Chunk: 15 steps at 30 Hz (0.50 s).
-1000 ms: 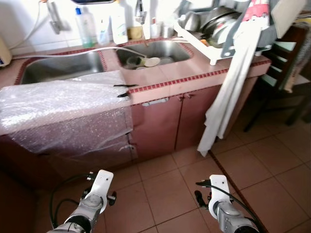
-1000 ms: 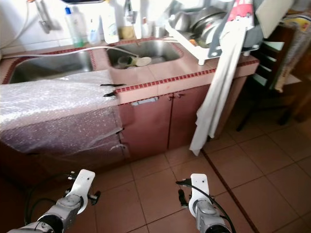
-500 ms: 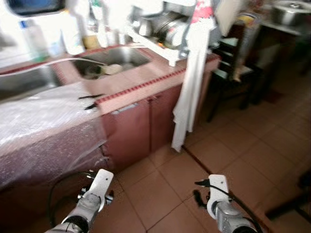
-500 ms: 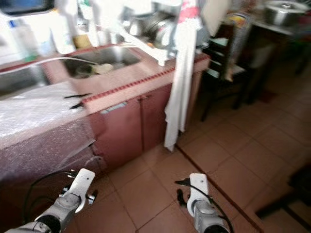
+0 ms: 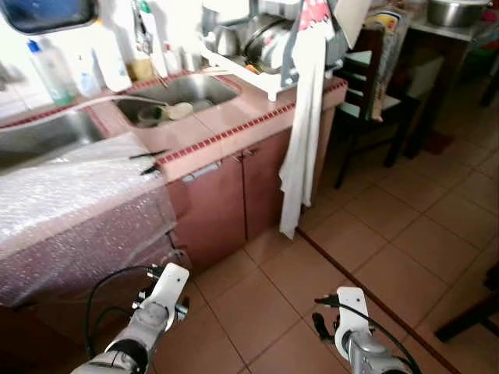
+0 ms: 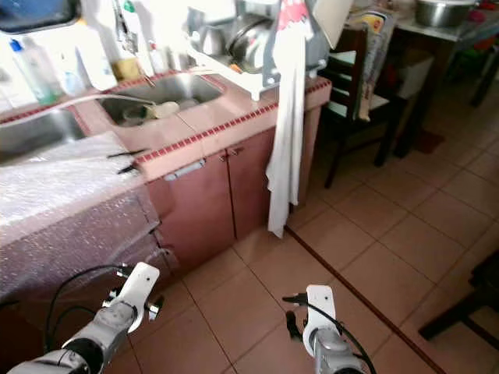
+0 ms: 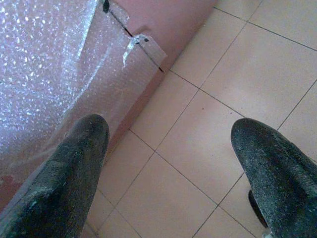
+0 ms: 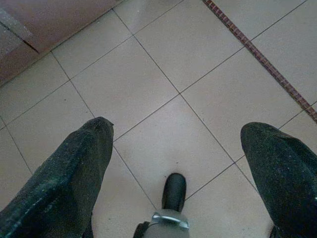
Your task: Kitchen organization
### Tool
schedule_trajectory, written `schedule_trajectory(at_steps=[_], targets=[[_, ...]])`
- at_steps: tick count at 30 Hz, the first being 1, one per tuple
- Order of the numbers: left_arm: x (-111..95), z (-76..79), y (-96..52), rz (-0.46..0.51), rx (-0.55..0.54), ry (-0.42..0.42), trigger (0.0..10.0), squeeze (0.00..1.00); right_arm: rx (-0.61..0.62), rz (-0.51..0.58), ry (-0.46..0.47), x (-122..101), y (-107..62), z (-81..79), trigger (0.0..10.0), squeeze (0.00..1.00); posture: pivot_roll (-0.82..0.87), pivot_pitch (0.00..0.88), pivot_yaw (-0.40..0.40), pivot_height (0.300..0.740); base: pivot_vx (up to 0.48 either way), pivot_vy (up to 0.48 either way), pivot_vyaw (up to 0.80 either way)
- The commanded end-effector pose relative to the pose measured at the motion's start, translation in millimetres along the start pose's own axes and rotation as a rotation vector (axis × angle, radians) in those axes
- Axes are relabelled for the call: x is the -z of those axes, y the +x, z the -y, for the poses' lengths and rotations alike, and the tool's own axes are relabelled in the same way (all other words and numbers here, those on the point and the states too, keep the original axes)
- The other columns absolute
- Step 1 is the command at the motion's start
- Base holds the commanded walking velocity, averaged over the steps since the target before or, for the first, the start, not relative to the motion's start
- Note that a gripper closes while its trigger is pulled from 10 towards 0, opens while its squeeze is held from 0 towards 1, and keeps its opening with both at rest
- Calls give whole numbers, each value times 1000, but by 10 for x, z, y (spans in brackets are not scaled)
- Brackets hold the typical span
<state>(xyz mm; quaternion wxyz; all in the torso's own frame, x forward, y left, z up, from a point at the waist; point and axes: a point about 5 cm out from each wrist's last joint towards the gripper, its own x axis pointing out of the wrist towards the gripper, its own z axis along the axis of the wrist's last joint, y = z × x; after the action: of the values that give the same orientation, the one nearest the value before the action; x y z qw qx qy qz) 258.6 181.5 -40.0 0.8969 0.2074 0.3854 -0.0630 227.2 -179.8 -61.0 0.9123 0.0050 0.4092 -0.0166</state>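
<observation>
Both arms are just hanging low in front of the robot, nothing in them. The left hand has its two black fingers spread wide over bare floor tile, right next to the bubble-wrapped cabinet front. The right hand is the same deal: released, fingers apart, pointing down at the floor with that dark tile border strip running past. My read is they're parked like that because the robot is between jobs and walking or turning, so no reason to carry anything yet.

Moving outward, the pink tabletop sits to the left and far side. Its near-left stretch is draped in bubble wrap that hangs down over the cabinet, taped at the corner, probably to protect the surface or the doors underneath. Further back is the sink with a few dishes left in it, which I'd guess is the actual stuff to organize. Bottles line the far wall behind it. At the right end of the tabletop there's a dish rack loaded with pots, and a white towel hangs from it down the cabinet front, likely drying. A dark chair stands beyond that on the right.
</observation>
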Motion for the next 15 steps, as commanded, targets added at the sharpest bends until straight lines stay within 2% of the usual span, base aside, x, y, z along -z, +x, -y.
schedule_trajectory(at_steps=[1, 15], targets=[[-7, -6, 2, -3, -2, 6, 10000, 0, 2, 3, -6, -19, 3, 0, 10000, 0, -32, 0, 63, 740, 0, 0, 0], [-2, 10, 2, -11, 6, -12, 10000, 0, 5, 2, -10, -12, 2, 5, 10000, 0, -34, 0, 62, 740, 0, -258, 0]])
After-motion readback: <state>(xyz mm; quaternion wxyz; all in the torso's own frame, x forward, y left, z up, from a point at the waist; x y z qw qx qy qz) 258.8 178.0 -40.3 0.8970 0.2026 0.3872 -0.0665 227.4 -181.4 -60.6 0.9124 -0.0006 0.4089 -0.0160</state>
